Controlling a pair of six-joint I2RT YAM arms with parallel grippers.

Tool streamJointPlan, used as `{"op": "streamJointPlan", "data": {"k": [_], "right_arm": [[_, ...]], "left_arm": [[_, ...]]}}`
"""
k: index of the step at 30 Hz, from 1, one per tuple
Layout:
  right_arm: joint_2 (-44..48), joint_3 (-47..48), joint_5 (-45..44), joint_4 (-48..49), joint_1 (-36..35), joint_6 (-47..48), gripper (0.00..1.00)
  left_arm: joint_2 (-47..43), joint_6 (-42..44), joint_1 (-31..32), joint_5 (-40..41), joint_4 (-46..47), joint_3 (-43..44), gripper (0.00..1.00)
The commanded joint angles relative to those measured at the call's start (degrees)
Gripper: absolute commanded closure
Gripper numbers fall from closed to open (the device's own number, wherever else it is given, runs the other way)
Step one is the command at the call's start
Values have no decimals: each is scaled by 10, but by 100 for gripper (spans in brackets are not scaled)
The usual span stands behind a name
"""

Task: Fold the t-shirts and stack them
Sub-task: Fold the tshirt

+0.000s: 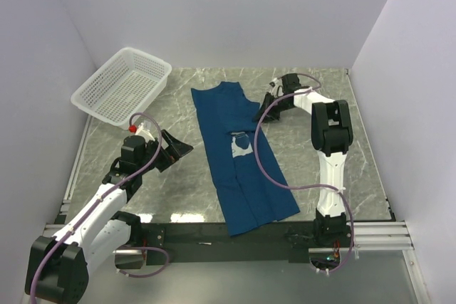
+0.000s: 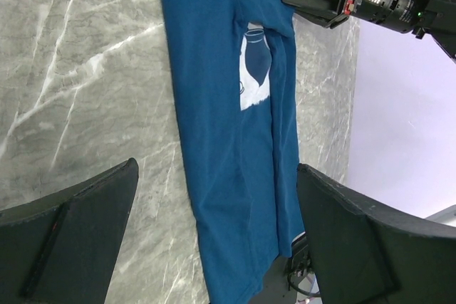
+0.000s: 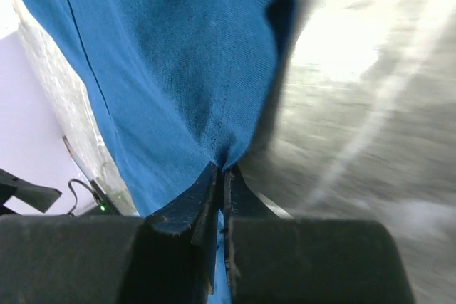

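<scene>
T-shirt (image 1: 229, 122) lies lengthwise on grey marble table (image 1: 178, 184) between pale walls (image 1: 214, 12).

The left arm (image 1: 100, 208) leans forward and to the right in a low pose. The left gripper (image 1: 179, 149) has its two jaws spread wide, with nothing between them. The right arm (image 1: 329, 133) stands upright, bends at the elbow and reaches to the left. The right gripper (image 3: 221, 172) is closed, pinching the edge of the t-shirt (image 3: 178, 69).
</scene>
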State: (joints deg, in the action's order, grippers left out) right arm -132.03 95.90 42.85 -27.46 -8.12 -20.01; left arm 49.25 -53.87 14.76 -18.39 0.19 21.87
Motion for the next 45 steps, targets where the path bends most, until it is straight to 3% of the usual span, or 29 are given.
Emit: {"op": "streamJointPlan", "data": {"k": [1,6,11,14,17,27,37,45], "right_arm": [[19,-11,-26,16,39,-6,97],[26,-10,-42,9,77,16,96],[25,35,-33,-61,98,75,70],[48,16,-37,-33,122,49,58],[41,37,-27,-34,137,32,54],[-53,139,-4,-52,122,-36,55],[-81,191,-74,-64,97,-51,56],[-99,202,-67,-63,95,-58,68]], "left_arm": [[3,3,-1,-10,22,19,2],[21,6,-1,-16,33,27,2],[40,7,-1,-26,44,34,2],[42,6,-1,-28,49,36,2],[44,5,-1,-31,54,35,2],[36,8,-1,-31,44,35,2],[38,1,-1,-31,46,40,2],[35,-1,-1,-29,38,43,3]]}}
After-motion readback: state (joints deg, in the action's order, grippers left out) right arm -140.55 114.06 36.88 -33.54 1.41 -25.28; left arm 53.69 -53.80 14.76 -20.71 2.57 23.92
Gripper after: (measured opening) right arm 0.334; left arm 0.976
